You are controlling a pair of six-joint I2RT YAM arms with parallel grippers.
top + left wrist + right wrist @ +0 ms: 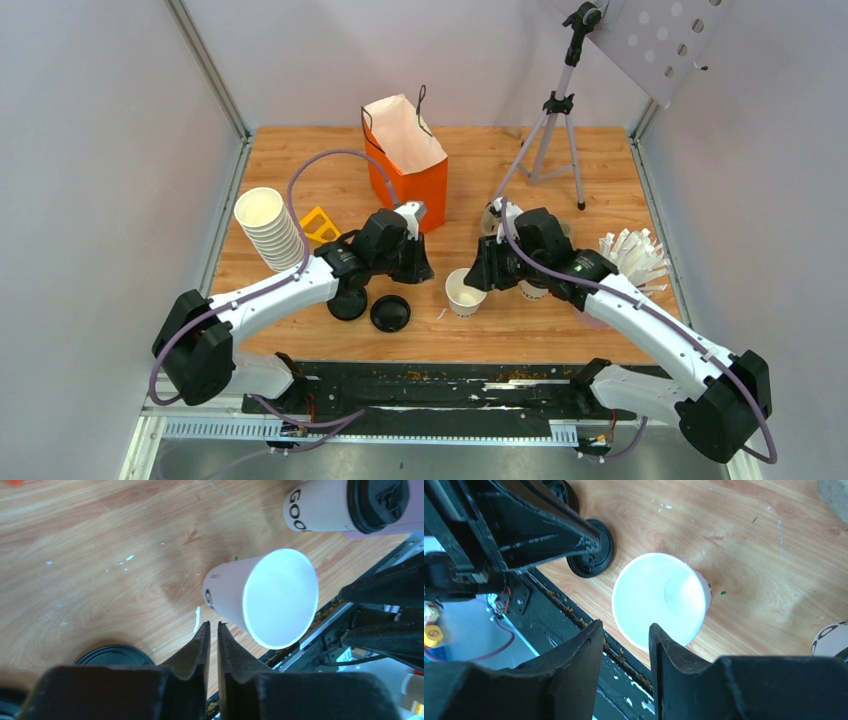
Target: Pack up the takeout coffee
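Left claw (213, 630) together, empty. Right claw (625, 632) apart beside lidless cup (659, 600) (light, unsteady): careless nudge likely topples it on worktop (764, 555).

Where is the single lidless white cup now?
In the top view the lidless cup stands near the front edge of the table, between the left gripper and right gripper, right of the loose black lids.
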